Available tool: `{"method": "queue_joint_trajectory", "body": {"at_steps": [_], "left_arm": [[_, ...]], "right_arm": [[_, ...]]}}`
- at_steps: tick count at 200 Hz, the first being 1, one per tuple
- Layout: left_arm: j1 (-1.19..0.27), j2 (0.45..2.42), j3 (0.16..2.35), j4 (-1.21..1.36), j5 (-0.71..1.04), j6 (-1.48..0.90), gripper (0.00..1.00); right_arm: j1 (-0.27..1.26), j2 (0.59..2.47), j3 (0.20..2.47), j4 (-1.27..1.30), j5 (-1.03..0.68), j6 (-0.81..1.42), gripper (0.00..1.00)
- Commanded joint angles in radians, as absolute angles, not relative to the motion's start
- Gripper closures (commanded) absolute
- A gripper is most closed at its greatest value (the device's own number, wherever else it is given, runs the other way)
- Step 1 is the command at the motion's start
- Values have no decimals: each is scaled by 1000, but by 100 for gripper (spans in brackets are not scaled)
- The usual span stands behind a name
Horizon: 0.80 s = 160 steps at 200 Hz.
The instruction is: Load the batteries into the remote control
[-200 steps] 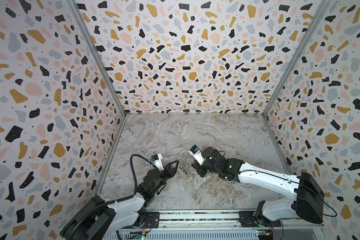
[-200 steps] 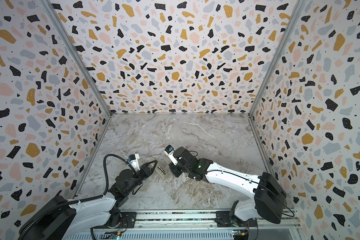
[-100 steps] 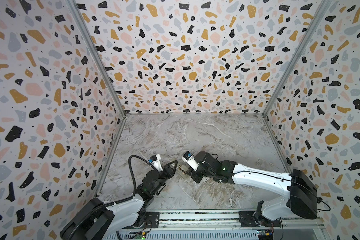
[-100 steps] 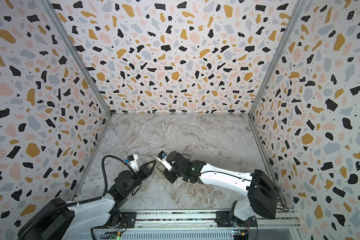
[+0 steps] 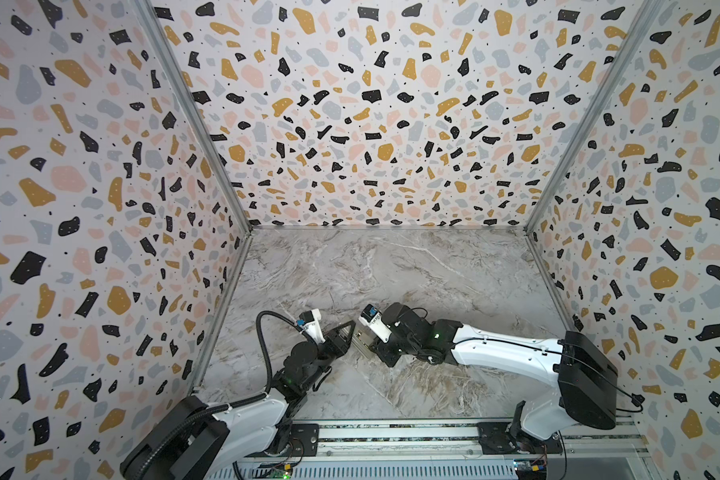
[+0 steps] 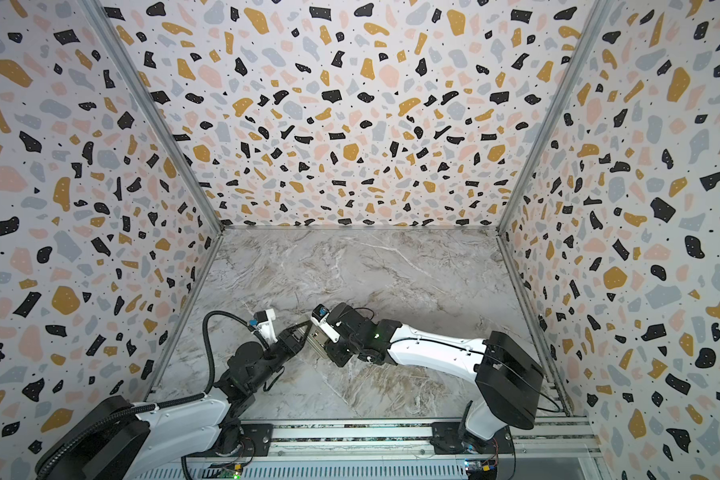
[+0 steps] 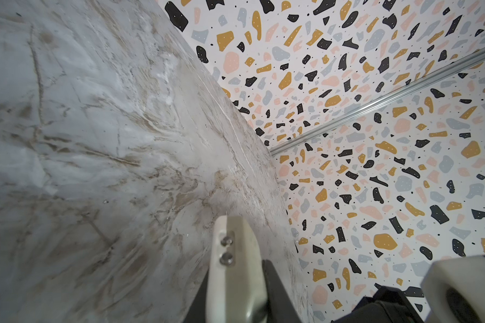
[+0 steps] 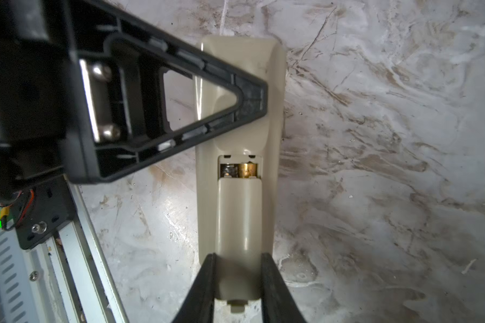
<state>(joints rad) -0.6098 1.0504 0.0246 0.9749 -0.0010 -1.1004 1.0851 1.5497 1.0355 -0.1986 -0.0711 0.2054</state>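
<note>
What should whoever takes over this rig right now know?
Left gripper: shut on the remote, holding it.
Right gripper: shut on the cover.
The remote is held back up above the table; the batteries sit in its recess.
Done: batteries loaded, cover partly on.
Left: slide the cover fully shut; a gap shows the batteries.
</note>
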Motion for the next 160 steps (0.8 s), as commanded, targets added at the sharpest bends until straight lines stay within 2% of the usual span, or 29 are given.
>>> {"method": "queue_joint_trajectory", "body": {"at_steps": [1,160], "left_arm": [[-605,1052,19,1070,17,-1086,100],[-611,1060,10,1113,64,-1081,100]], "right_arm": [[1090,1546,1078,-185,-78,216,90],[1090,1577,1077,-147,-81,224,91]]}}
